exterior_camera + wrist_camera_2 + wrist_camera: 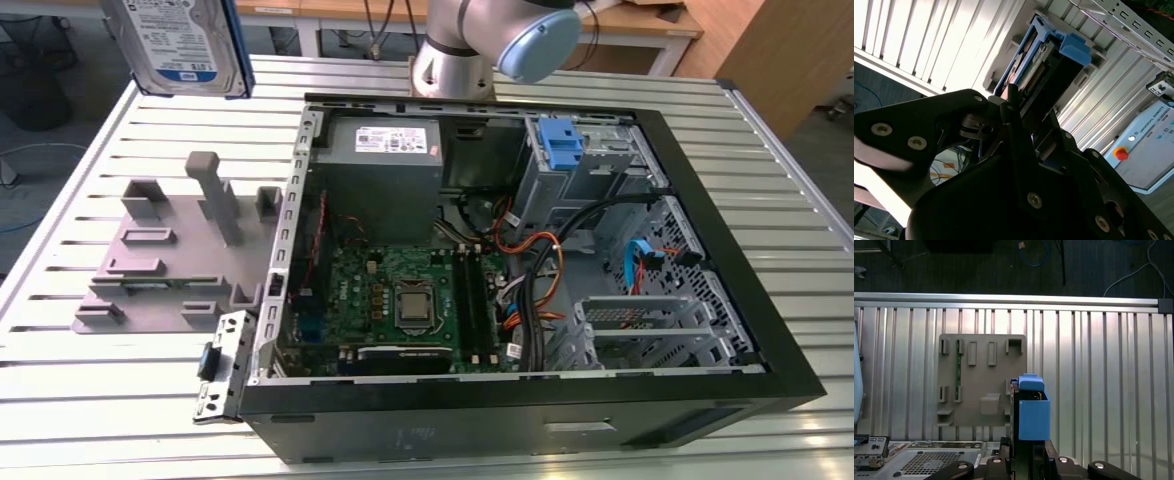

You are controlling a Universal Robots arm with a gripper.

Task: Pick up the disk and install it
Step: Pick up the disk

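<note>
Exterior view, flat silver disk with blue-and-white label and blue plastic carrier, held high over slatted metal table, near open black computer case, second wrist view, black gripper clamped on disk edge

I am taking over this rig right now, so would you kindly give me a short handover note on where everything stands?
Gripper: shut on the disk, gripping it on edge.
Disk: held in the air, clear of the slatted table. In the first wrist view it hangs above the edge of the grey parts holder, outside the open computer case.
Done: the disk is picked up.
Left: the install. The disk is not yet in the case.
</note>
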